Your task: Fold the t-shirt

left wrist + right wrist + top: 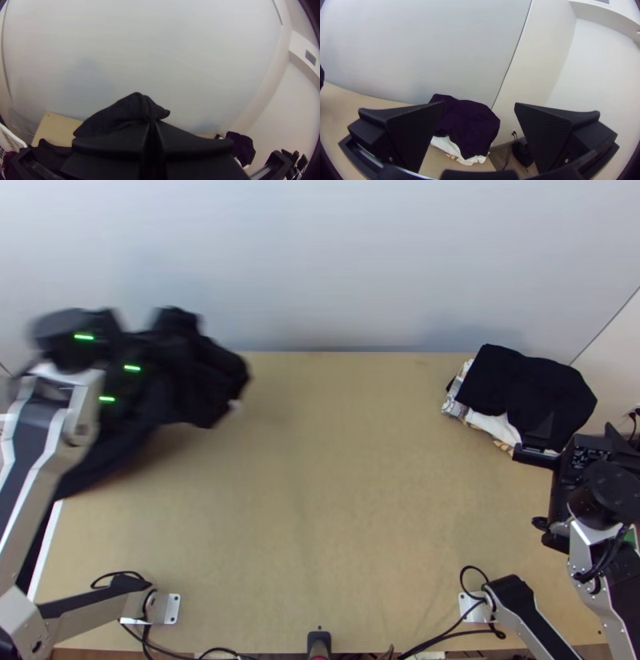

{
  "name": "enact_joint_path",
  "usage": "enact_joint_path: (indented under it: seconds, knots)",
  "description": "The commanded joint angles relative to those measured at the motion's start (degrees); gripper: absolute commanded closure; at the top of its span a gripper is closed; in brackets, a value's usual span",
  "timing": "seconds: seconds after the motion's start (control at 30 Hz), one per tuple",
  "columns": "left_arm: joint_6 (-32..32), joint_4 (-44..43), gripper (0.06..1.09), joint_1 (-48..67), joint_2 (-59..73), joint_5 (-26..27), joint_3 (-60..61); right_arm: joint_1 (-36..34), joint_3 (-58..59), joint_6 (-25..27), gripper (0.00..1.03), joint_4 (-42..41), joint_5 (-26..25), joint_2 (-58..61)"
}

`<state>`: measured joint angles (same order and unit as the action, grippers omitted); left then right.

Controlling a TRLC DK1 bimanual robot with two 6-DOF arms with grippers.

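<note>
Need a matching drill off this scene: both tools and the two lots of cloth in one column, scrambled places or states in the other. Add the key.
1. left tool
2. right tool
3. bunched dark cloth
4. cloth pile

A. trails over the left edge of the table
B. at the table's far right, white showing under its dark top
C. fingers closed on cloth
D. fingers wide apart

Pairs: 1-C, 2-D, 3-A, 4-B
</note>
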<state>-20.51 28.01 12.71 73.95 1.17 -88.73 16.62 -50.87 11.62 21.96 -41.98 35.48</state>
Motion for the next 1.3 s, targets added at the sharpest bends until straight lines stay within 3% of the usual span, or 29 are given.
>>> enact_joint_path:
  seconds: [0.0,0.23,0.7,0.73,0.8,0.83,0.87,0.9,1.1,1.27]
  knots:
    - [-1.37,-1.03,1.05,23.85,7.08,-7.50,-0.39,-1.07,-2.13,-0.19,0.04,0.37,-0.04,0.90]
    - [-1.37,-3.58,1.05,37.92,18.68,-8.90,-5.40,-3.17,-2.48,-0.28,0.04,0.37,-0.04,2.31]
    - [-2.08,-3.84,1.04,49.25,40.74,-8.82,-24.21,-12.67,-0.81,-3.44,0.04,0.63,-0.04,1.61]
    - [-2.16,-3.84,0.98,49.52,41.45,-8.90,-25.35,-12.84,-0.54,-3.53,0.04,0.63,-0.04,1.52]
    - [-2.16,-3.75,0.68,50.04,42.59,-8.90,-27.29,-13.46,0.25,-4.15,0.04,0.37,-0.04,1.61]
    - [-2.08,-3.75,0.48,50.04,42.85,-9.08,-28.25,-13.99,0.51,-4.59,0.04,0.28,-0.04,1.87]
    - [-2.16,-3.31,0.19,50.04,43.03,-9.61,-29.13,-14.42,0.69,-4.94,0.04,0.11,-0.04,2.04]
    - [-2.16,-2.17,0.10,49.96,43.03,-9.96,-30.01,-14.60,0.86,-5.29,0.04,-0.25,-0.04,2.31]
    - [-1.81,4.77,0.10,44.33,39.25,-10.05,-30.89,-10.82,0.77,-7.75,0.05,-4.11,0.23,4.24]
    - [-1.90,11.54,0.10,37.30,35.73,-9.96,-29.84,-6.16,1.04,-8.98,0.05,-3.32,3.48,5.91]
